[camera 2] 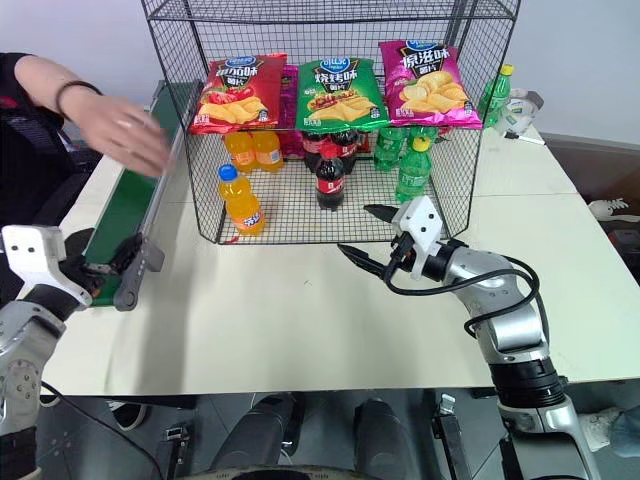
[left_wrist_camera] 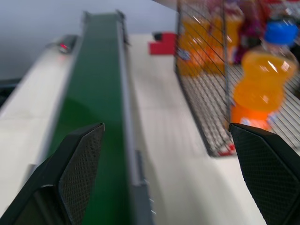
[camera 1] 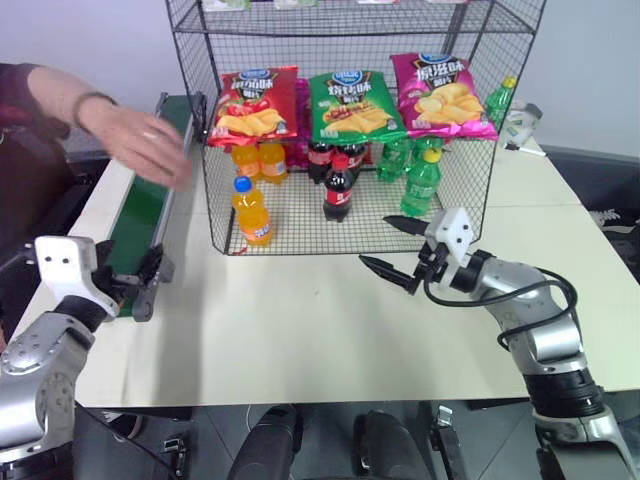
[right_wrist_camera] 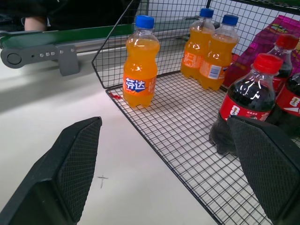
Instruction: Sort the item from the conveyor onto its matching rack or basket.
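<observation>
- Right gripper [camera 1: 402, 252] hovers spread and empty just outside the rack [camera 1: 215, 190]; left gripper [left_wrist_camera: 168, 173] is spread too, over the conveyor [camera 1: 140, 215] end.
- Orange soda bottle [right_wrist_camera: 139, 63] stands upright ahead of the right gripper, on the rack's front corner.
- Likely full, heavyish, smooth; best gripped around the labelled waist.

At centre left of the head view, a small clear plastic bottle of orange soda [camera 1: 251, 212] shows a blue cap and orange label. The tall wire-mesh rack [camera 1: 460, 190] is black. The conveyor belt [camera 1: 140, 215] at left is dark green, grey-framed. Chip bags are red [camera 1: 253, 105], green [camera 1: 352, 105] and magenta [camera 1: 443, 95]. The bench [camera 1: 330, 320] is cream-white.
</observation>
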Available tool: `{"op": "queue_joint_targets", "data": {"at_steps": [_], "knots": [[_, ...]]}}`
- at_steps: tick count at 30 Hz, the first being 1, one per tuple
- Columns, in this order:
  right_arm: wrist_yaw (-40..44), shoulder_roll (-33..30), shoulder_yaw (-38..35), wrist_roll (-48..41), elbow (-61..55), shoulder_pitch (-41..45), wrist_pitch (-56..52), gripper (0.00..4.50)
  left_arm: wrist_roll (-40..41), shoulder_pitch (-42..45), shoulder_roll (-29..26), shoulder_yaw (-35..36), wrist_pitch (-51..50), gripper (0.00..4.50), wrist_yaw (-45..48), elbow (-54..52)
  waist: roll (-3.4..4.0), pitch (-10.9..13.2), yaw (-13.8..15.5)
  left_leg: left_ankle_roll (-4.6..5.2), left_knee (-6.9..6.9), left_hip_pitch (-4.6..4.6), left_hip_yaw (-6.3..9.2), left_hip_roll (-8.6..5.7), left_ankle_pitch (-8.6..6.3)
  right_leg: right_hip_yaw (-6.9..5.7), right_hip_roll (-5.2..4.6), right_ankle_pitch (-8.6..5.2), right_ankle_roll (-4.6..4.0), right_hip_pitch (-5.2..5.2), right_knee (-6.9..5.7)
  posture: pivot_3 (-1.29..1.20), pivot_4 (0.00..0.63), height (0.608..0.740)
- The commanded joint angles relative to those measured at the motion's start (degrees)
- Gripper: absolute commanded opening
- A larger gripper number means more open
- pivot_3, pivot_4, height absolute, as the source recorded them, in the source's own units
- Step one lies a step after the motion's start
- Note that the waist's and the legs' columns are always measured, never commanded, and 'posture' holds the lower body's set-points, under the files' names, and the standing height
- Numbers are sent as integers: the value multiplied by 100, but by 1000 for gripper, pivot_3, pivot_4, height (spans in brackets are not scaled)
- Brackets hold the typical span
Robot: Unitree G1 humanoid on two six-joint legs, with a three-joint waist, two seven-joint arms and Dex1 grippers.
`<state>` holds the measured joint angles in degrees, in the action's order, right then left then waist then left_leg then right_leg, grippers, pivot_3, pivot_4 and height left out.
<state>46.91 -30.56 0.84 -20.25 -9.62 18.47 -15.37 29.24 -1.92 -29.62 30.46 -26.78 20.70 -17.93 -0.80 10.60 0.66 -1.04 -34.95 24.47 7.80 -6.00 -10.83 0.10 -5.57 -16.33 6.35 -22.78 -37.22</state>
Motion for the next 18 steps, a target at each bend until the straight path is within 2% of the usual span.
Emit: {"op": "queue_joint_targets", "data": {"at_steps": [1,8,18], "knots": [[-56,46,-50,11,-164,43,105,4500,43,-5,57,128,157,4441,-52,-129,0,0,1,0,0,0,0,0,0,0,0,0,0,0,0,0,150,740],[-67,138,25,47,-79,156,125,4500,-369,-9,149,193,467,4441,-436,-84,0,0,0,0,0,0,0,0,0,0,1,0,0,0,0,0,150,740],[-71,239,76,107,-65,159,143,4500,-1241,405,432,537,1215,4441,-1809,694,-1,0,10,0,0,0,0,0,0,-2,1,2,3,-2,-1,0,150,740]]}}
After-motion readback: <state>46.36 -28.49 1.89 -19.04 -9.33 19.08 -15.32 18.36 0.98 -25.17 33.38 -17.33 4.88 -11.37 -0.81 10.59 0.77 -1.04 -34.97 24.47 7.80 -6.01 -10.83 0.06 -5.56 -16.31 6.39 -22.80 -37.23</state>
